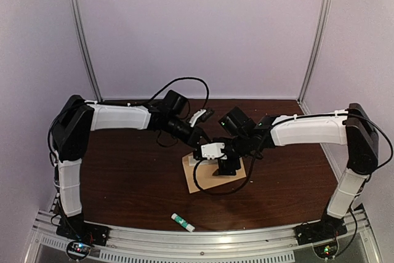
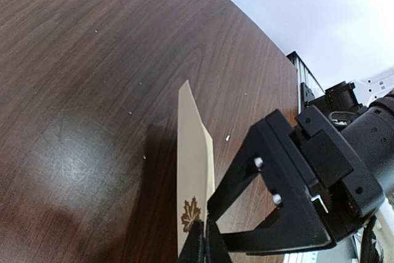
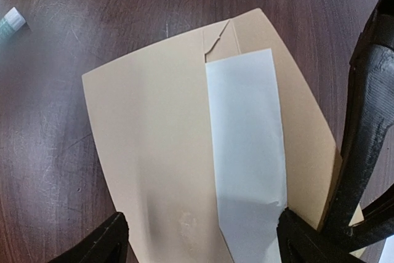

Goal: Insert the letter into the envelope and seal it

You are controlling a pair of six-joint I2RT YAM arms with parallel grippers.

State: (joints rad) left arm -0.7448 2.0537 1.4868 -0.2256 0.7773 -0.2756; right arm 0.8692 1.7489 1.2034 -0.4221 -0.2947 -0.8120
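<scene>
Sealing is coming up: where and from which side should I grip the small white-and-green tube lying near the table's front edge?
Grip the small white-and-green tube across the middle of its barrel, coming straight down from above. It lies flat on the dark wooden table with nothing beside it, slanted to the front edge, so close across its short width.

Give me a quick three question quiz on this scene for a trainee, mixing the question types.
1. True or false: the right gripper is open, its fingers spread over the tan paper envelope.
2. The left gripper is: A) open and empty, B) shut on the letter, C) shut on the envelope.
3. In the top view, does the white, green-banded tube lie on the envelope's near side or its far side?

Key: 1 true. 2 C. 3 near side, toward the arm bases.
</scene>
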